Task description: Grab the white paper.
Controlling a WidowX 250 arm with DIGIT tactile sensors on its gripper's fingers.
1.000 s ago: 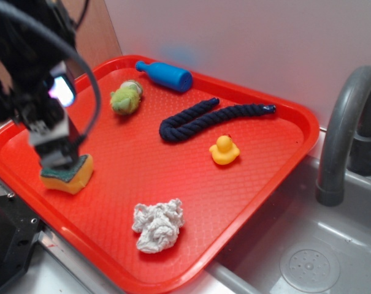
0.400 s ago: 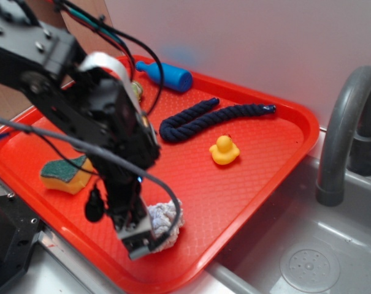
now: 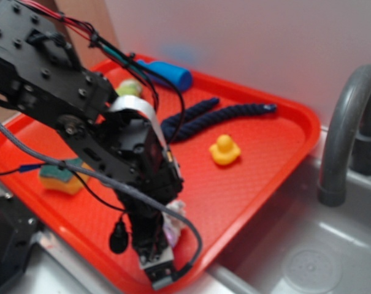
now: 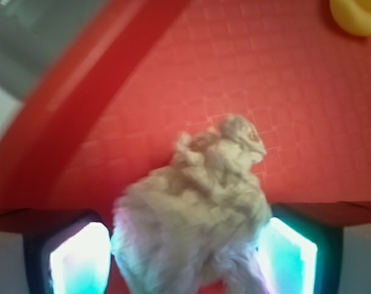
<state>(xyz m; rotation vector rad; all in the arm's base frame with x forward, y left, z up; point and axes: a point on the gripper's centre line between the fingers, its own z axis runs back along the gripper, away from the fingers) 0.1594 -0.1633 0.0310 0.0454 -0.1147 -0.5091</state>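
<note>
Fingers [image 4: 81, 263] set either side of the white paper [image 4: 194, 211], pads touching or nearly so; whether squeezing yet, impossible to tell. Dropped lower over the wad than 0.4 s ago, arm now hiding most of it. Wad at six o'clock on the red tray [image 3: 277, 141], duck [image 3: 224, 150] at two o'clock. Likely ready for closing and lifting.

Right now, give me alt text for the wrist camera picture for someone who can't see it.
A crumpled white paper wad sits between the gripper's two fingers on a red tray. Part of a yellow duck shows at top right.
</note>
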